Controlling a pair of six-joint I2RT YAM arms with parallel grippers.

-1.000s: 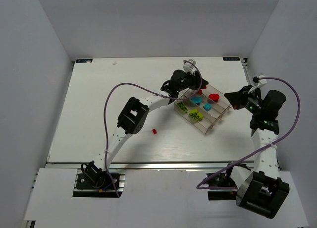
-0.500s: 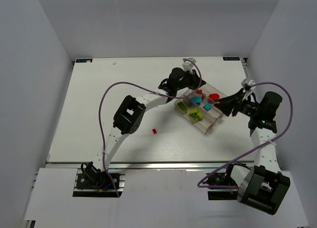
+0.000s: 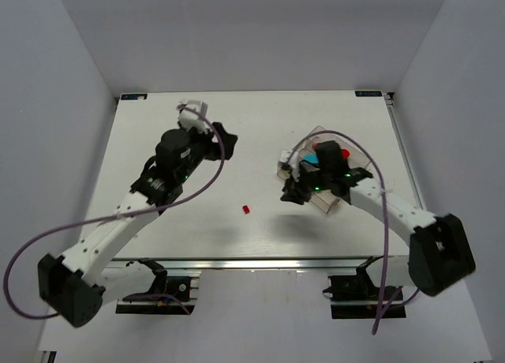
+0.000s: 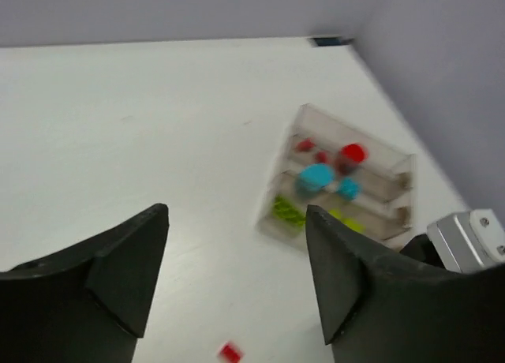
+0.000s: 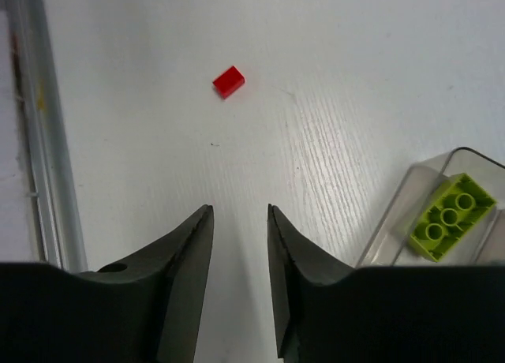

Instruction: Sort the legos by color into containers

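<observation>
Currently one loose red brick (image 3: pixel 245 210) lies alone on the white surface (image 3: pixel 260 114), apart from the clear tray (image 3: pixel 353 158) and on its left in the overhead view. The tray holds green pieces (image 4: pixel 288 211), cyan pieces (image 4: pixel 316 176) and red pieces (image 4: pixel 353 152) in separate compartments. The left end effector (image 3: pixel 217 134) hangs well away from the tray with its fingers spread wide and empty, while the right end effector (image 5: pixel 239 221) sits at the tray's near-left corner, its fingers only narrowly parted with nothing between them.
</observation>
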